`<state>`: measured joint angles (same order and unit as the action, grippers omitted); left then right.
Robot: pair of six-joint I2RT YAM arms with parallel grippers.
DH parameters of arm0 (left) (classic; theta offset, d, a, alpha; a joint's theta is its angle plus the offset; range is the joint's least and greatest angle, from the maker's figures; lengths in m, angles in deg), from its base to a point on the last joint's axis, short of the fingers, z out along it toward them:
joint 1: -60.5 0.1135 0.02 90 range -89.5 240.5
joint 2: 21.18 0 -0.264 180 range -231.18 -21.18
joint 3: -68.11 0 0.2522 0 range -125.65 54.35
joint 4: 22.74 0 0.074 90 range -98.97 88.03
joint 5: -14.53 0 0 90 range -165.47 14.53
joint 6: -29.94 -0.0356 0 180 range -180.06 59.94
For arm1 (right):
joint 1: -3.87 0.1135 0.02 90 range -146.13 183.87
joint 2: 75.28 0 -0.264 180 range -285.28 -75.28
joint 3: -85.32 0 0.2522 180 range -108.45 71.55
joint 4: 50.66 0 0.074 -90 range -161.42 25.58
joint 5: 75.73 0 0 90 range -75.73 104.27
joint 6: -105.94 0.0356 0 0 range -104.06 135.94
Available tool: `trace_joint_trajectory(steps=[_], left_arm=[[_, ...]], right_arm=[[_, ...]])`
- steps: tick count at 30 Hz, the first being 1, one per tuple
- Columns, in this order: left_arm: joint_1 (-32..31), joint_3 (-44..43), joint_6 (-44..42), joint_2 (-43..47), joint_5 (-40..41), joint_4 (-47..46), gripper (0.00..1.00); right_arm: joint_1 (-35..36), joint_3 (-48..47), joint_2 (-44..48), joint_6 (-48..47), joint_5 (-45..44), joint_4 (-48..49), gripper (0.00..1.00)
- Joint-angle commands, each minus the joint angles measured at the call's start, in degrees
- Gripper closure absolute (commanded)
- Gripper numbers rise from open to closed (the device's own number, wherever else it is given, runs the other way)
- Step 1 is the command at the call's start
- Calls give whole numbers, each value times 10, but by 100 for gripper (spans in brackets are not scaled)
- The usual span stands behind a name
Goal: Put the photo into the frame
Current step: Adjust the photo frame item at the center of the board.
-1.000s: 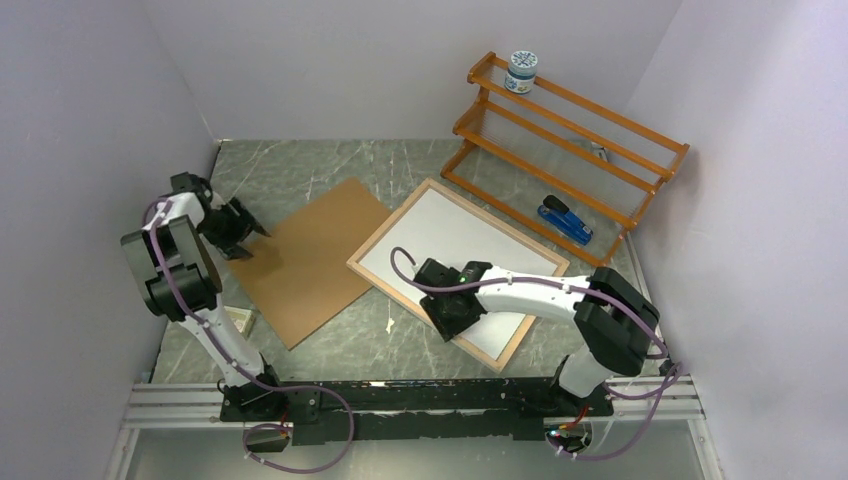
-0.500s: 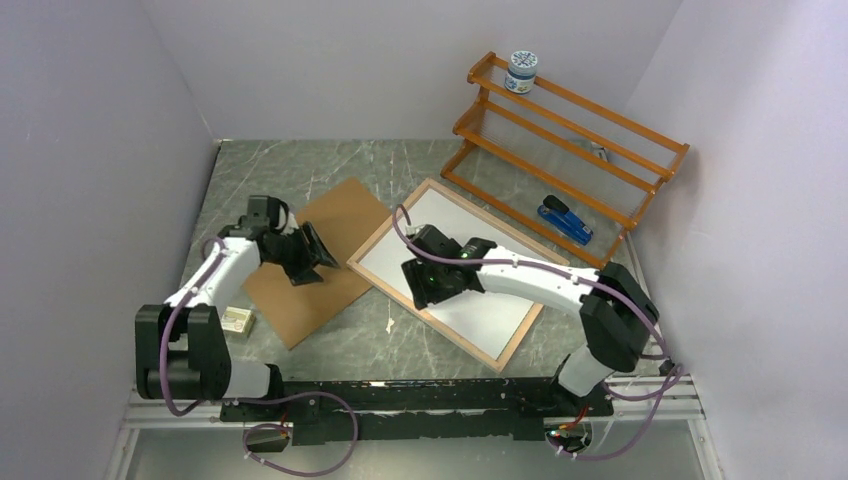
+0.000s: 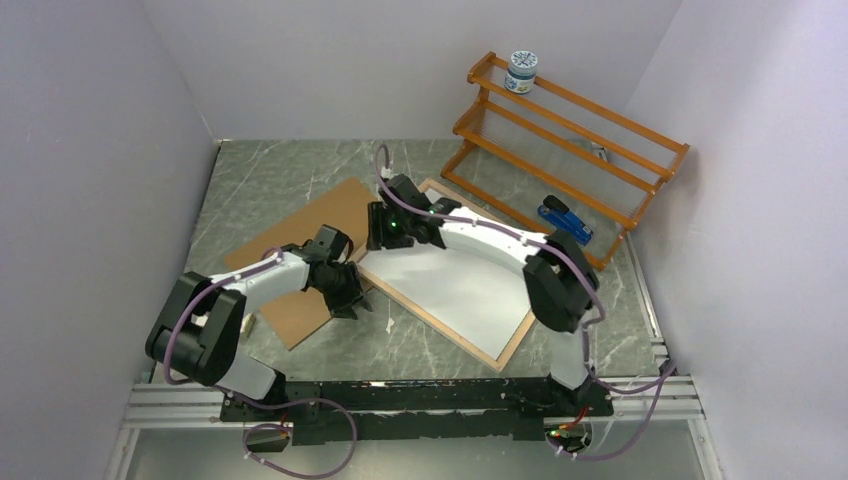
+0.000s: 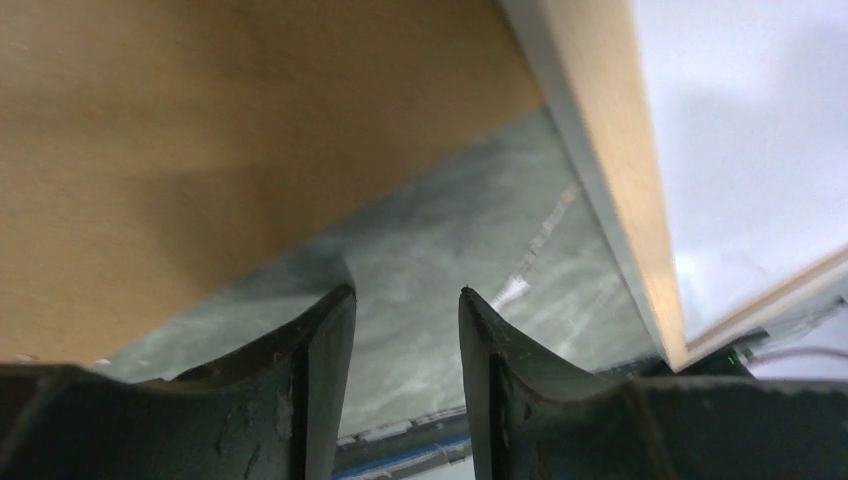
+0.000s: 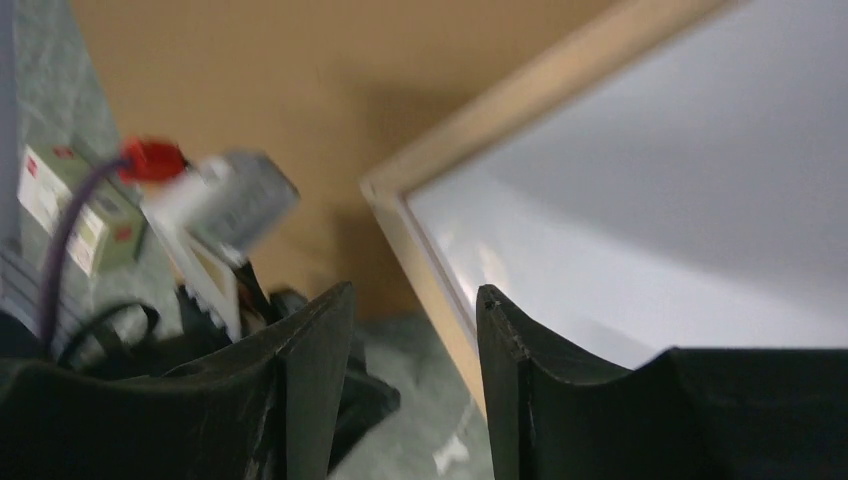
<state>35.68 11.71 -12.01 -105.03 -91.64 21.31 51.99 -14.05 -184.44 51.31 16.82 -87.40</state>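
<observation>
While the large wood-rimmed rectangular frame (image 4: pixel 620 180) lies flat on the grey marbled table (image 3: pixel 290 170), the white-backed photo (image 3: pixel 450 280) inside it, the left gripper (image 4: pixel 405 295) hangs parted and empty over the bare strip beside the brown hardboard panel (image 3: pixel 320 210); the right gripper (image 5: pixel 415 290), likewise parted and empty, overhangs the frame's corner.

One frame (image 3: pixel 440 327) holds one photo (image 3: pixel 460 285), white side up, with one brown panel (image 3: pixel 300 215) at nine o'clock. One orange rack (image 3: pixel 600 108) at one o'clock carries one jar (image 3: pixel 521 71), one blue stapler (image 3: pixel 566 220) lies at three o'clock, and one small box (image 5: pixel 65 200) at eight o'clock.
</observation>
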Motion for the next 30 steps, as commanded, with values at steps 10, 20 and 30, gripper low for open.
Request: trace_joint_trajectory(steps=[10, 20, 30], left_arm=[[-4, 27, 111, -38, 154, -63, 55], [6, 24, 131, -28, 185, -49, 56], [81, -2, 100, -66, 184, -62, 58]], right_arm=[[-5, -268, -237, -4, 5, 22, 49], [-13, -311, -290, -25, 16, -8, 49], [-29, -292, -279, -21, 48, -22, 49]])
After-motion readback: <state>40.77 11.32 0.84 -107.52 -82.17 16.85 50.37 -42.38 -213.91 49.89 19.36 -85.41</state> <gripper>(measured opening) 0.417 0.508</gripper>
